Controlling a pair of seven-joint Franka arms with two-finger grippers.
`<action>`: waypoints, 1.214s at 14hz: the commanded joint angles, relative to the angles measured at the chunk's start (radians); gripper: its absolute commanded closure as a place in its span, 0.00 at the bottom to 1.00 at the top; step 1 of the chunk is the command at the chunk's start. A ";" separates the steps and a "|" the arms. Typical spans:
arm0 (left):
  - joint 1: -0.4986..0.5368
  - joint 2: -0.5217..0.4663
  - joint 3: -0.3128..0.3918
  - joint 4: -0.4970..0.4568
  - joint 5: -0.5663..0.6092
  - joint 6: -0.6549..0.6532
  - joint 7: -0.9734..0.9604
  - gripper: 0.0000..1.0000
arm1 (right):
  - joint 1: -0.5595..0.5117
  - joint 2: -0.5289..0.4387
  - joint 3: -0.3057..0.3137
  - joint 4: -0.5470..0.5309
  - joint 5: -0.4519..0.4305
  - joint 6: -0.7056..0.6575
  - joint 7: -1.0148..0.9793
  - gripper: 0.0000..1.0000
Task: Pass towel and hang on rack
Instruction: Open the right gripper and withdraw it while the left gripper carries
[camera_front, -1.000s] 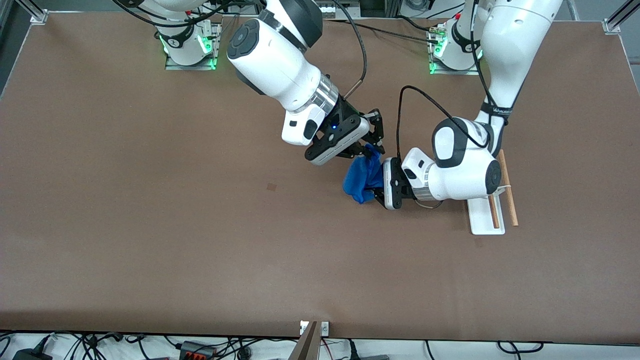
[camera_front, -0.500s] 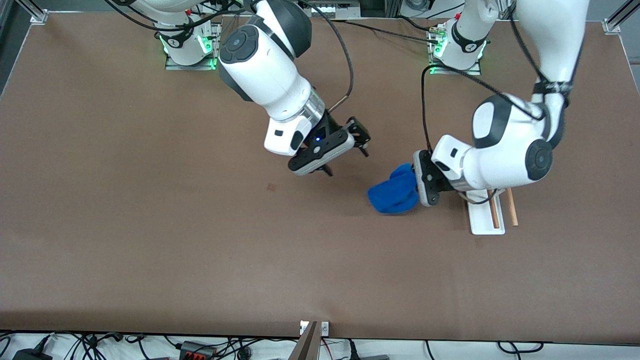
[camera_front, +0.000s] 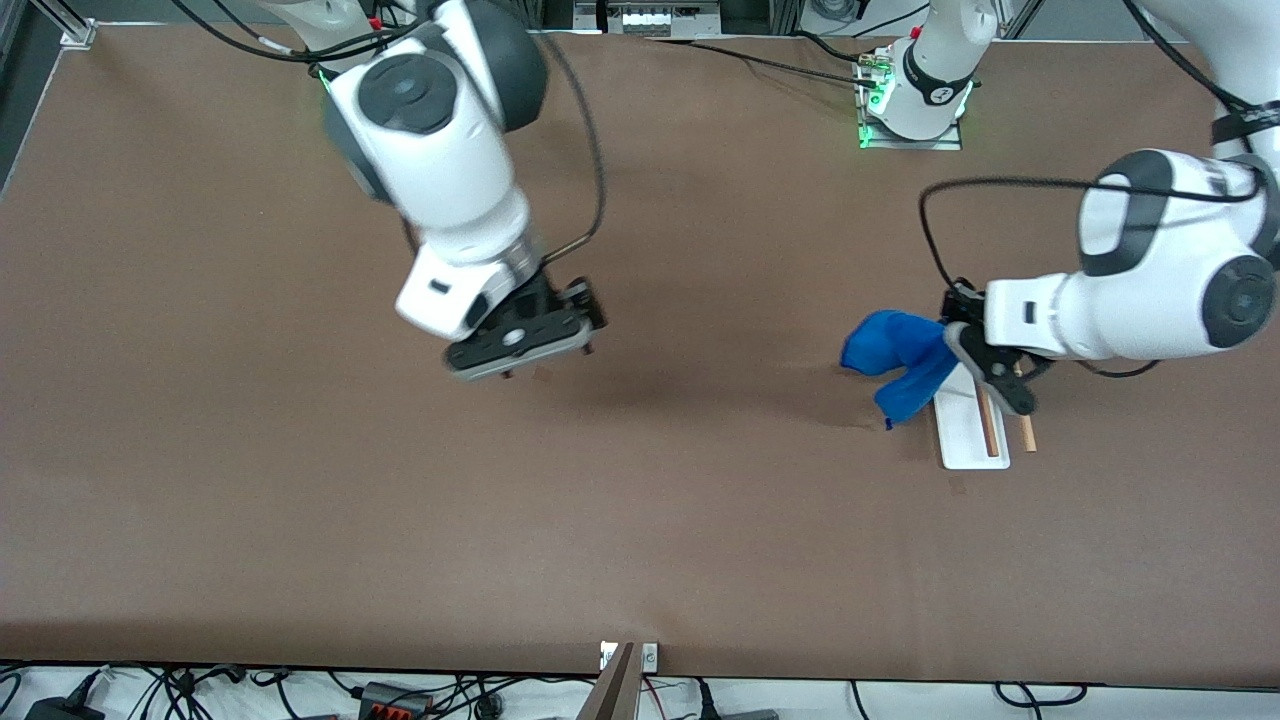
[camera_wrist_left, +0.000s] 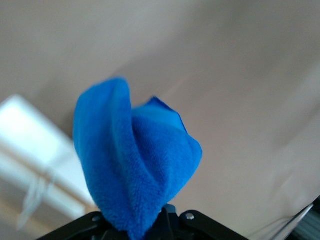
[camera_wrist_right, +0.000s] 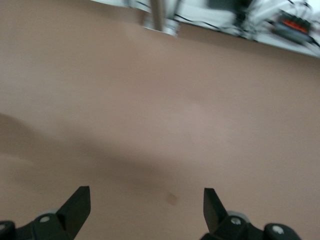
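My left gripper (camera_front: 958, 338) is shut on the royal-blue towel (camera_front: 897, 359), which hangs bunched in the air beside the rack. The towel fills the middle of the left wrist view (camera_wrist_left: 135, 170), pinched between the black fingers. The rack (camera_front: 972, 430) is a white flat base with two light-brown rods (camera_front: 990, 425), partly hidden under the left arm; it shows blurred in the left wrist view (camera_wrist_left: 30, 150). My right gripper (camera_front: 545, 340) is open and empty over the middle of the table; its two fingertips (camera_wrist_right: 76, 202) stand wide apart.
The brown table (camera_front: 300, 520) has a small dark mark (camera_wrist_right: 172, 198) under the right gripper. Cables and power strips (camera_front: 390, 697) lie off the table's edge nearest the front camera. The arm bases (camera_front: 910, 95) stand along the table's edge farthest from that camera.
The right gripper let go of the towel and drew away toward its own end of the table. The left gripper carried the towel up to the rack.
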 joint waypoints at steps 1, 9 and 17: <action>-0.010 -0.009 -0.025 0.021 0.090 -0.044 -0.286 0.99 | -0.126 -0.003 0.015 -0.015 -0.005 -0.102 0.000 0.00; 0.111 0.058 -0.024 0.010 0.081 0.038 -0.129 0.99 | -0.318 -0.043 -0.002 -0.082 0.027 -0.200 0.005 0.00; 0.197 0.095 -0.013 0.018 0.145 0.120 0.069 0.99 | -0.335 -0.267 -0.240 -0.272 0.184 -0.199 -0.188 0.00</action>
